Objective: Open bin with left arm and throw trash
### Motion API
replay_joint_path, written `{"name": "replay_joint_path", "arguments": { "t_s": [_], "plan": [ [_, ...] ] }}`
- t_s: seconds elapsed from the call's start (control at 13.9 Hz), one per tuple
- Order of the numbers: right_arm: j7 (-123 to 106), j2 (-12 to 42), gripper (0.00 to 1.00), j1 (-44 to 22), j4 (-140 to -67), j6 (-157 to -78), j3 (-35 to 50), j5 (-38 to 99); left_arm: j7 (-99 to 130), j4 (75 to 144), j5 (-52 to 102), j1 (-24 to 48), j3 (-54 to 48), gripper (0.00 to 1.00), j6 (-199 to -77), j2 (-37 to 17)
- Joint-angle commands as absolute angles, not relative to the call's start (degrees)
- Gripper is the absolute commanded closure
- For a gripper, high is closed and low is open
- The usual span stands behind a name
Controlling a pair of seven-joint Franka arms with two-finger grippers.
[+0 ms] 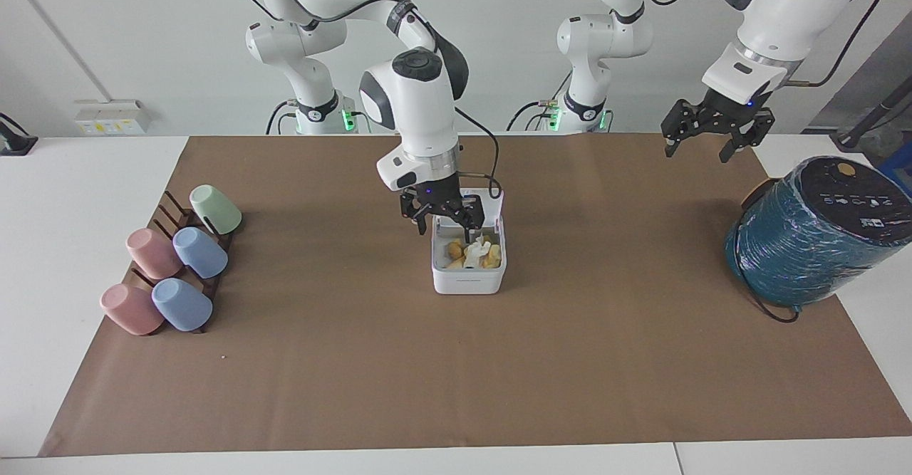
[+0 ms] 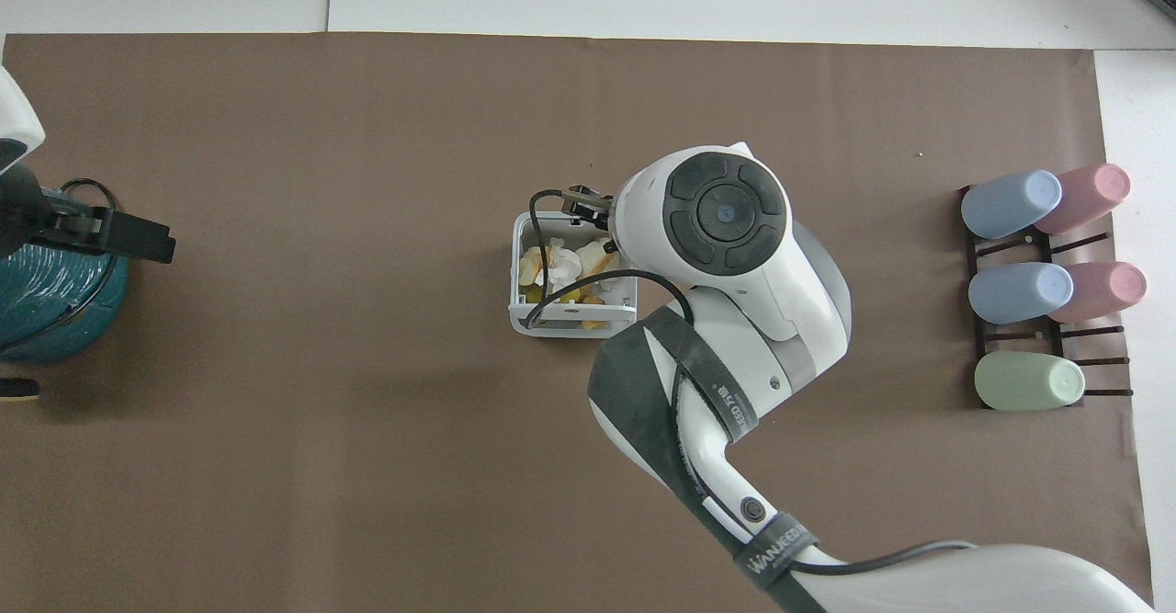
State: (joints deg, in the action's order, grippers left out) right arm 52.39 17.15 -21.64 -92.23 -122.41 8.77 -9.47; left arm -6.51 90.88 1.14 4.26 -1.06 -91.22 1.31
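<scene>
The small white bin [image 1: 468,283] stands mid-mat with its lid [image 1: 491,199] tipped up on the side nearer the robots. Inside lies the trash [image 1: 474,253]: yellow scraps and a white paper wad. My right gripper [image 1: 444,229] hangs open and empty just above the bin's rim, at the corner toward the right arm's end. My left gripper [image 1: 696,153] waits open and empty in the air over the mat's edge, near the teal cylinder. In the overhead view the bin [image 2: 528,319] and trash [image 2: 560,264] show beside the right arm's wrist, and the left gripper [image 2: 138,238] is over the cylinder.
A big teal wrapped cylinder [image 1: 812,240] with a black cable sits at the left arm's end of the table. A dark rack of pastel cups [image 1: 174,261] lies at the right arm's end. Brown mat [image 1: 463,389] covers the table.
</scene>
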Motion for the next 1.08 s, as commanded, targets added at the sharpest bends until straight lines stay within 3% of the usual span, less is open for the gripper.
{"name": "replay_joint_path", "arguments": {
  "t_s": [0.0, 0.43, 0.65, 1.0],
  "plan": [
    [44.2, 14.4, 0.00, -17.0, -91.8, -119.5, 9.4, -12.4, -6.9, 91.8, 0.5, 3.9, -1.6, 0.00, -91.7, 2.1],
    [29.1, 4.2, 0.00, -4.6, -91.8, -106.5, 9.4, -6.2, -6.9, 91.8, 0.5, 3.8, -1.6, 0.00, -91.8, 2.1],
    [21.7, 1.8, 0.00, 1.2, -91.8, -100.3, 9.0, -3.2, -6.5, 91.8, 0.5, 3.5, -1.5, 0.00, -92.1, 2.1],
    [12.2, -2.9, 0.00, -0.4, -91.7, -91.7, -0.9, 0.0, -6.6, 91.8, 0.5, 3.6, -1.5, 0.00, -91.2, 2.1]
  ]
}}
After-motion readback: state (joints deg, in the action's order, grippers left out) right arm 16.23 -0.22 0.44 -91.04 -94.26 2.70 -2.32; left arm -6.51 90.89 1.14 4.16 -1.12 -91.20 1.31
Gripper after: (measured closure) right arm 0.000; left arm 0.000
